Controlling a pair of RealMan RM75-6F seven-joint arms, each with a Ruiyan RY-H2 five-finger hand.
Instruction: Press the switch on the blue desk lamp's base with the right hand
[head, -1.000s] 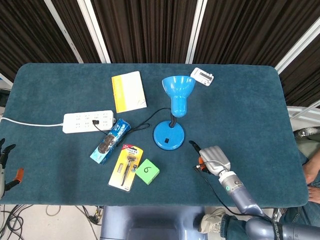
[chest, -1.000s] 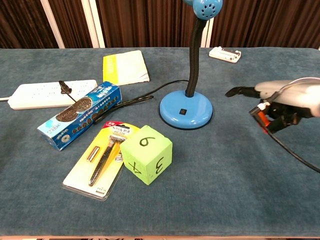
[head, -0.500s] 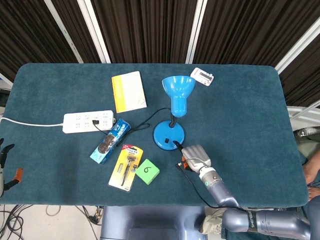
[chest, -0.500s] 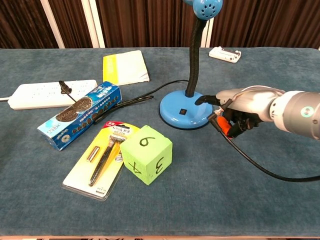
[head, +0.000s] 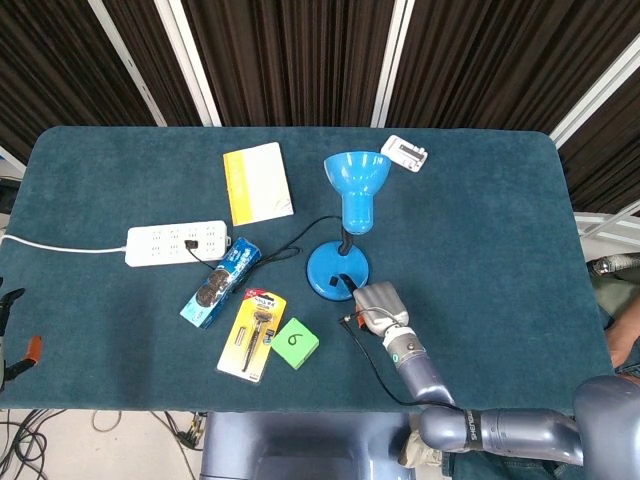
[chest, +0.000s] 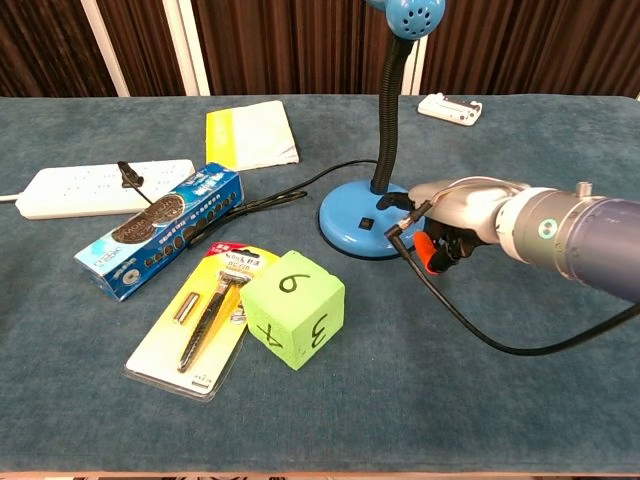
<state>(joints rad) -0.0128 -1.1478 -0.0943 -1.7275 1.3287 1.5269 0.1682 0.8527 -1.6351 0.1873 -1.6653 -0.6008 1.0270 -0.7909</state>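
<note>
At centre of the worktop (head: 480, 230) the blue lamp (head: 345, 230) is seen, round base (chest: 365, 225) flat on the cloth, gooseneck upright, shade (head: 356, 178) above it. A small black switch (chest: 367, 222) is set in the front of the base.

Right hand (head: 374, 302) is placed at the base's right front edge. One dark fingertip (chest: 402, 200) is stretched over the base rim, just right of the switch; whether it is touching the switch cannot be told. Remaining fingers are curled under the palm, nothing held. A black cable (chest: 470, 325) is trailed from the hand across the cloth.

Left hand (head: 10, 335) is seen only at the left frame edge of the head view, off the worktop; its fingers are open.

Left of the lamp: a white power strip (head: 178, 243) with the lamp's plug in it, a blue biscuit pack (chest: 160, 230) lying beside it, a razor in a yellow blister pack (chest: 200, 318), and a green die (chest: 293, 308) touching that pack's right edge. A yellow-white booklet (head: 258, 183) is laid behind these. A small white device (head: 405, 152) is placed near the far edge, right of the shade.
</note>
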